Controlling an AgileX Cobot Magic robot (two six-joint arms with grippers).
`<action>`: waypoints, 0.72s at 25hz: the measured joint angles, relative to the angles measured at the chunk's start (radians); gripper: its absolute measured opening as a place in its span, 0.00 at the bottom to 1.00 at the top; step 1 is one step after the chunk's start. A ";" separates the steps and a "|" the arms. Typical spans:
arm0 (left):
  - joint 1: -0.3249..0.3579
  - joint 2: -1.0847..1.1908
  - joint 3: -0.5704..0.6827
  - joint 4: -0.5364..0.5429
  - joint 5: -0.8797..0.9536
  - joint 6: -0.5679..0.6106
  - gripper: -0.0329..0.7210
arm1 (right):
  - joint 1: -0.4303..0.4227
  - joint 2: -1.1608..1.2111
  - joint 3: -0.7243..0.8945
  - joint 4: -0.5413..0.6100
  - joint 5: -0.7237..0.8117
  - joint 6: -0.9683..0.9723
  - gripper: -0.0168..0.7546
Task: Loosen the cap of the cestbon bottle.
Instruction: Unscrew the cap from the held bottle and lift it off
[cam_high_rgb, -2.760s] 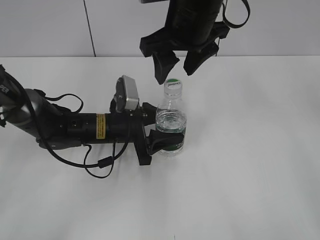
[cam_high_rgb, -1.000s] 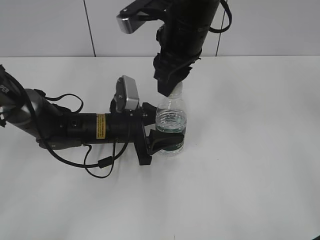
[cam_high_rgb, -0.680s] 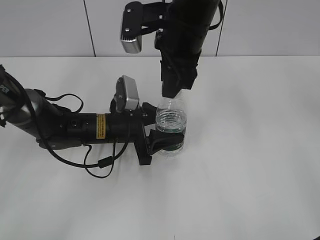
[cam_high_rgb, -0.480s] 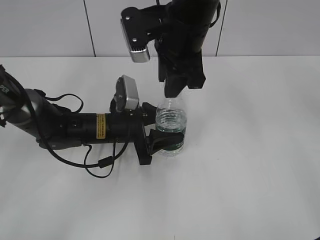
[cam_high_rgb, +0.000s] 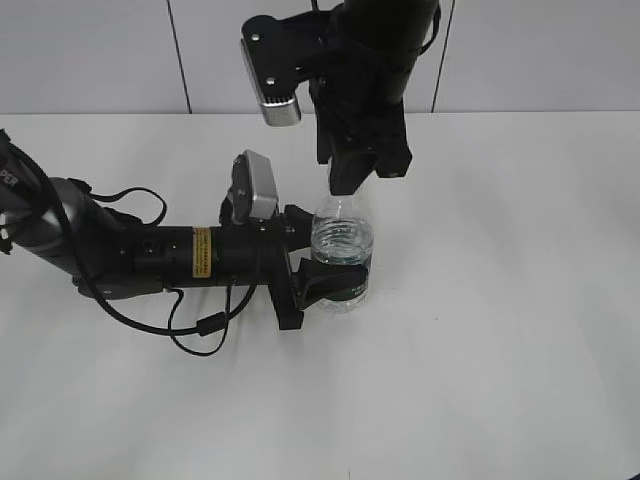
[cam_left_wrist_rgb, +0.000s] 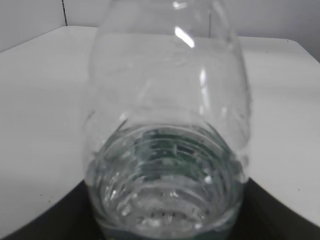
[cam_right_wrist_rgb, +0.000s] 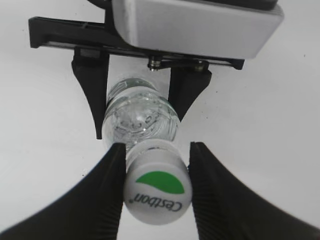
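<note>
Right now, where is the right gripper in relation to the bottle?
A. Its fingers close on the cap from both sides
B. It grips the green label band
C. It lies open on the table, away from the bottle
A: in the right wrist view, the right gripper has one finger pressed on each side of the cap, above the cestbon bottle.

Both arms on my rig are mostly matte black. The left arm (cam_high_rgb: 130, 255) is a fat tube with a yellow warning sticker (cam_high_rgb: 201, 252) (text too small for me to read) and loose black cables (cam_high_rgb: 190, 330) looping off it. Its wrist camera (cam_high_rgb: 257, 186) is a silver-grey box. The right arm (cam_high_rgb: 375, 50) carries the same kind of silver-grey camera housing (cam_high_rgb: 268, 70) with two small dark screws. From my right wrist feed, the left gripper's fingers (cam_right_wrist_rgb: 91, 85) are thin black wedges on a flat black rail.
</note>
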 joint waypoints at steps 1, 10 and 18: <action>0.000 0.000 0.000 0.000 0.000 0.000 0.59 | 0.000 0.000 0.000 0.000 0.000 0.023 0.41; 0.000 0.000 0.000 0.004 -0.001 0.004 0.59 | 0.000 0.000 -0.001 -0.002 -0.004 0.092 0.64; 0.000 0.000 0.000 0.004 -0.002 0.004 0.59 | 0.000 -0.014 -0.022 0.014 -0.006 0.358 0.66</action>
